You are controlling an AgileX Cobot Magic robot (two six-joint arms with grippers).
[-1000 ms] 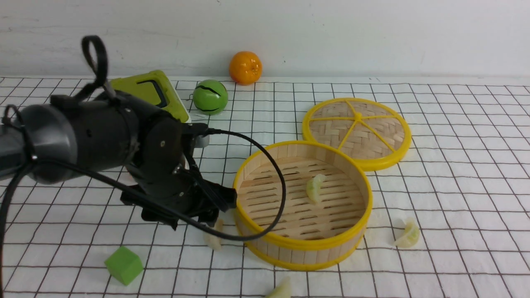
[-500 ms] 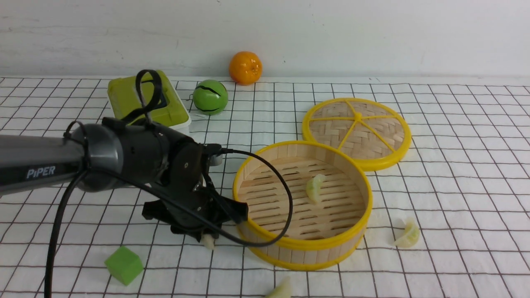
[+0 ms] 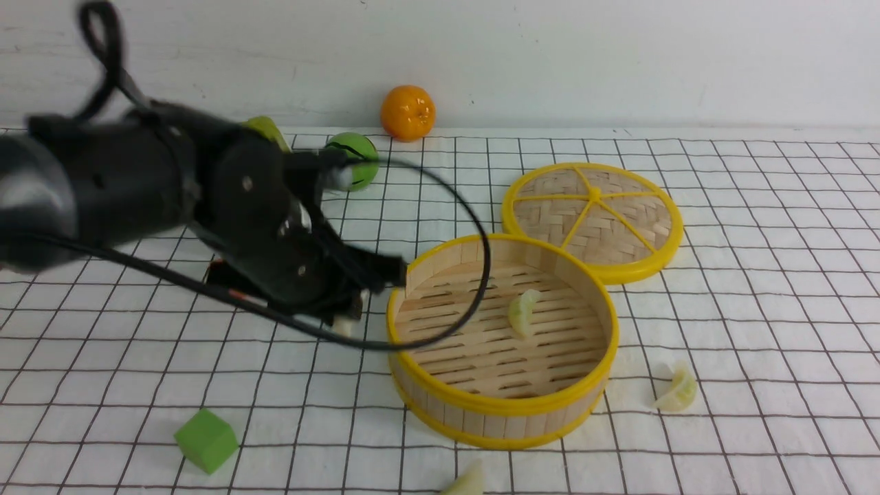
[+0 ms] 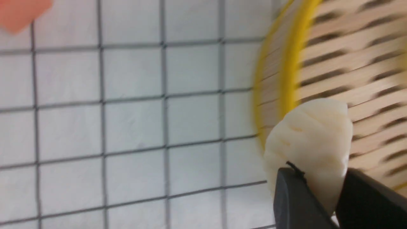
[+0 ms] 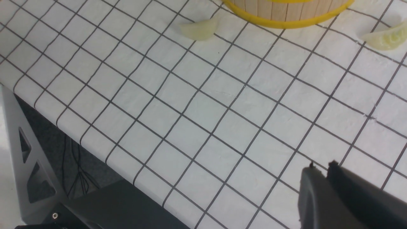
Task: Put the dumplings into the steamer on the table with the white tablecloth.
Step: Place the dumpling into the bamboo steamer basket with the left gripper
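Lifted clear of the white tablecloth (image 3: 756, 309) since half a second ago, the left gripper (image 3: 347, 322) now carries a cream dumpling (image 3: 346, 327) that then lay on the cloth between its open jaws. In the front view the arm is blurred with motion, and the catch hangs just outside the left rim of the steamer (image 3: 500, 407), not yet over its slatted floor. A pale green dumpling (image 3: 522, 313) already lies inside. A loose dumpling (image 3: 677, 390) rests on the cloth to the steamer's right, and a near-edge dumpling (image 3: 467, 482) shows at the bottom of the picture. The woven lid (image 3: 592, 220) lies behind the basket, apart from it. In the left wrist view the jaws are clenched on the cream dumpling's lower part, its pleated top free, with the yellow rim right behind it. In the right wrist view the right gripper (image 5: 321, 173) hovers over bare cloth, its fingers drawn together on nothing and both unpicked dumplings well away from it. The pick looks to have succeeded. For this piece, the carry over the rim and the release remain.
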